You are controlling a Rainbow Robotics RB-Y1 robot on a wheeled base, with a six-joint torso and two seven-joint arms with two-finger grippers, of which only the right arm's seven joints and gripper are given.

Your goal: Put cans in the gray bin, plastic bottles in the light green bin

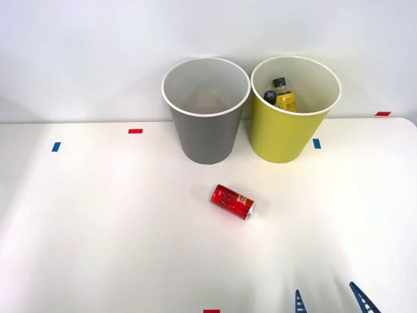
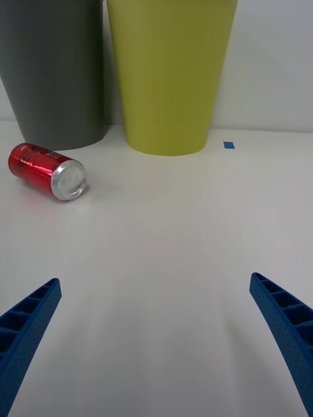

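A shiny red can (image 1: 232, 201) lies on its side on the white table, in front of the two bins; in the wrist view the red can (image 2: 47, 171) shows its silver end. The gray bin (image 1: 205, 111) stands at the back, and something pale lies inside it, too dim to name. Beside it on the right stands the light green bin (image 1: 293, 111), with dark plastic bottles (image 1: 280, 94) inside, one with a yellow label. My right gripper (image 1: 331, 301) is open near the table's front edge, well short of the can, with nothing between its fingers (image 2: 26, 326).
Small blue tape marks (image 1: 56, 147) and red tape marks (image 1: 135, 131) dot the white table (image 1: 98, 228). A white wall rises right behind the bins. Bare table lies between the gripper and the can.
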